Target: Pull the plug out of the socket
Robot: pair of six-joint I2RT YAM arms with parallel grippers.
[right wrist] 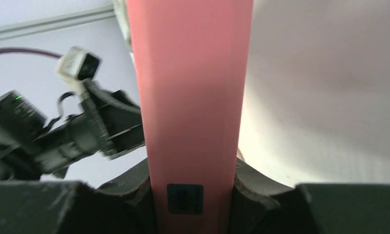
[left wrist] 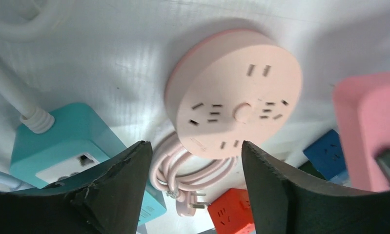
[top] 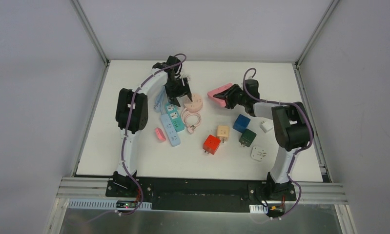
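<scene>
Presently: pink rectangular plastic socket block (top: 219,91), upper centre of the top view. It is judged rigid, light and smooth-sided, best gripped across its broad flat faces; no plug seated in it can be made out. Right gripper (right wrist: 192,195) is clamped on one end of the block; left gripper (left wrist: 195,151) has its jaws wide apart, holding nothing, over the round pink plastic socket disc (left wrist: 234,92).

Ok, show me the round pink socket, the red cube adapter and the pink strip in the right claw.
round pink socket (left wrist: 234,97), left wrist view, middle of its face
red cube adapter (top: 212,144), top view, its top face
pink strip (right wrist: 190,87), right wrist view, middle of its flat side
</scene>
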